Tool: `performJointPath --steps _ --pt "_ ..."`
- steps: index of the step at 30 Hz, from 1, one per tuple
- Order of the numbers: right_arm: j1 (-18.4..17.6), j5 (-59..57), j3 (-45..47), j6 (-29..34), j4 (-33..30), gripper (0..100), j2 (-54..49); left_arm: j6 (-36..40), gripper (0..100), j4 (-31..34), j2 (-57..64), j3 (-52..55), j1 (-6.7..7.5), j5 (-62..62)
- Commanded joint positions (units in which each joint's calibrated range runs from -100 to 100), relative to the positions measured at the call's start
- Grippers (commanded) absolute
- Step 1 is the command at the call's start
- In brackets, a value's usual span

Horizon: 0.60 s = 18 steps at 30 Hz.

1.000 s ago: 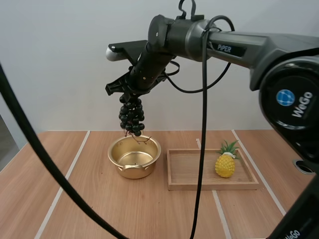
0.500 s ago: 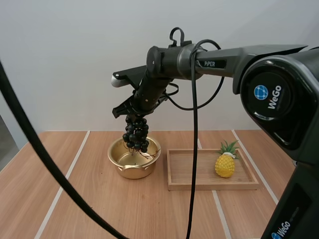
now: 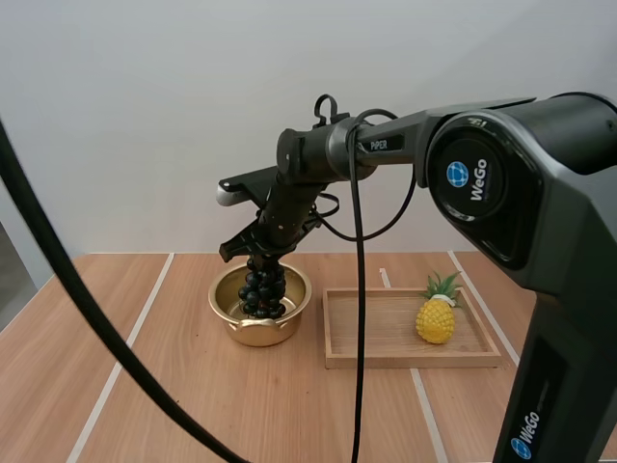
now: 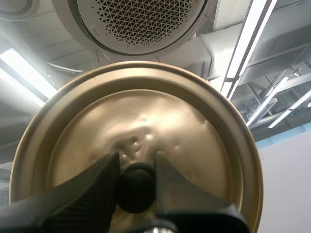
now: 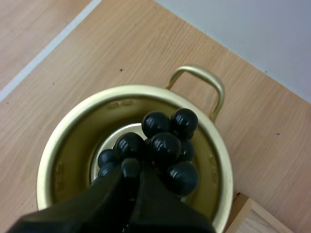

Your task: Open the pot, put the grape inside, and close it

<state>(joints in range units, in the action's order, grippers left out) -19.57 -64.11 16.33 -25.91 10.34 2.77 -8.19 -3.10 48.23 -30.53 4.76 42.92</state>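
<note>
The gold pot (image 3: 259, 301) stands open on the table, left of the wooden tray. My right gripper (image 3: 256, 253) is shut on the stem of the dark grape bunch (image 3: 263, 289), which hangs down into the pot. From the right wrist, the grapes (image 5: 163, 145) hang inside the pot (image 5: 68, 145), their lowest berries near its floor, and the gripper (image 5: 133, 187) pinches the top of the bunch. My left gripper (image 4: 135, 167) is shut on the black knob (image 4: 134, 187) of the gold lid (image 4: 146, 121), holding it up in the air.
A wooden tray (image 3: 410, 330) lies right of the pot with a yellow toy pineapple (image 3: 436, 314) on it. Its corner (image 5: 252, 218) sits close to the pot's rim. Bare wooden table lies left of and in front of the pot.
My right arm has come down and slightly right, lowering the grape bunch from above the pot's rim into the pot.
</note>
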Motion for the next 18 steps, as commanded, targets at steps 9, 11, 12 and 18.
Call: performJointPath --steps 9,11,12,18 --pt "-1.1 1.6 2.7 -1.3 0.1 0 5.3 0.6 0 0.4 -0.1 -0.2 0.18 -1.0" --pt "-1.1 1.6 2.7 -1.6 0.1 0 6.2 0.6 0 0.4 -0.1 -0.2 0.18 -1.0" --pt "-1.1 2.0 2.7 -1.6 0.1 0 6.7 0.6 0 0.4 -0.1 -0.2 0.18 -0.9" --pt "-1.1 2.8 2.7 -1.7 0.1 0 9.8 0.6 0 0.5 -0.1 -0.2 0.18 1.4"
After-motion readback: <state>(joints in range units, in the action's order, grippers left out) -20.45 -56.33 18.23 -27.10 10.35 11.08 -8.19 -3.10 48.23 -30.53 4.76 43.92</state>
